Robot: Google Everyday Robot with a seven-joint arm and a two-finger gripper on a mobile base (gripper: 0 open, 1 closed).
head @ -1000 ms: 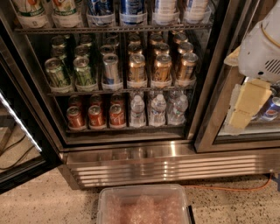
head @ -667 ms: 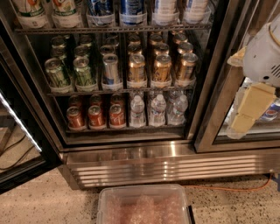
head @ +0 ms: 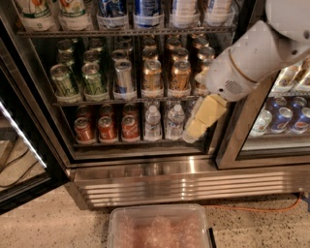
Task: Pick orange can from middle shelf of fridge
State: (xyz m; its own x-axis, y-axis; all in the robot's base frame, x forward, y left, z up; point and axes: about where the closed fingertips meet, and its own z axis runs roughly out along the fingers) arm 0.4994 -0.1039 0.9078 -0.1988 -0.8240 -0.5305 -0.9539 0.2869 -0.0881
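The fridge [head: 160,181] stands open, with a dark interior and a ribbed steel base. On its middle shelf [head: 97,102], copper-orange cans [head: 152,75] [head: 180,75] stand in rows right of centre, and a further one at the far right is partly hidden by my arm. My gripper [head: 193,130], cream-coloured, hangs in front of the fridge's right side. It is below and right of the orange cans, over the lower rack, and touches no can.
Green cans [head: 63,80] and a blue-silver can [head: 124,77] share the middle shelf. Red cans [head: 105,128] and water bottles [head: 152,122] stand below, large bottles [head: 72,12] above. The open door [head: 19,145] is at the left. A plastic bin [head: 160,227] sits on the floor. A second fridge [head: 281,118] is at the right.
My arm has swung left from in front of the right-hand fridge, and the gripper now hangs in front of the open fridge's right side. The cans have not moved.
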